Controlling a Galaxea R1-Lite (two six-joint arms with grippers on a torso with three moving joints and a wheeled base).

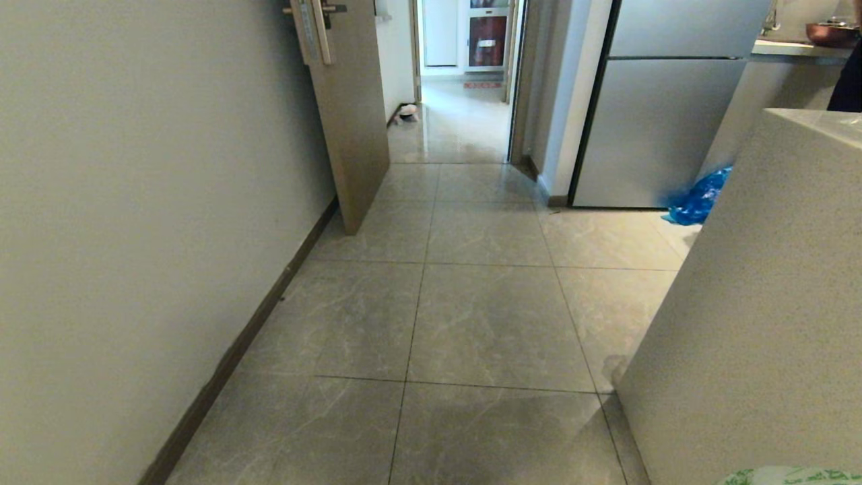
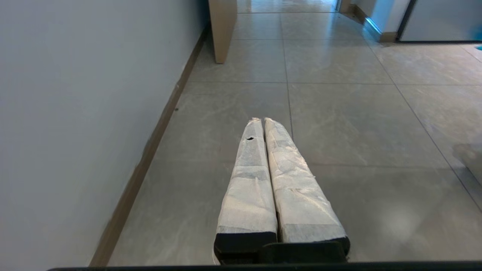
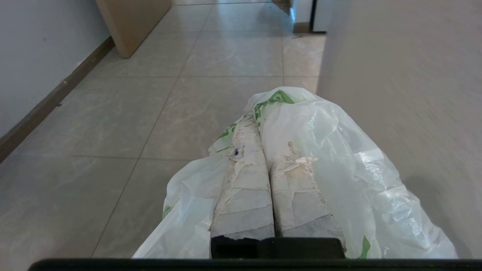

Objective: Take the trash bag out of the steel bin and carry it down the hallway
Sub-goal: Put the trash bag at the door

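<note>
Beside the pale counter wall (image 1: pixel 754 316) that bounds our right side, we have the trash bag (image 3: pixel 320 150) hanging from the right gripper (image 3: pixel 263 124), whose taped jaws are pressed together on the thin plastic, the film bunched over and around both fingers; a sliver of the same bag shows at the low edge of the head view (image 1: pixel 788 477), just beside that counter wall. The steel bin appears in no view, so we judge the removal done and the carry to be the step in hand. The left gripper (image 2: pixel 263 119) rides on the side away from the counter wall, its jaws closed on nothing, pointing along the floor. To carry well, we should keep the grip firm, since the plastic looks slippery and could creep out, and hold the bag off the counter wall so it does not snag or drag. We would steer toward the middle of the tiled hallway (image 1: pixel 485 316), a little away from the counter wall, with smooth, unhurried driving to limit swinging. Farther on, past the counter wall's far end, a blue bag (image 1: pixel 700 199) lies by the fridge (image 1: pixel 660 128), and across from it an open door (image 1: pixel 347 121) juts into the passage; we should aim between them for the lit doorway beyond.
</note>
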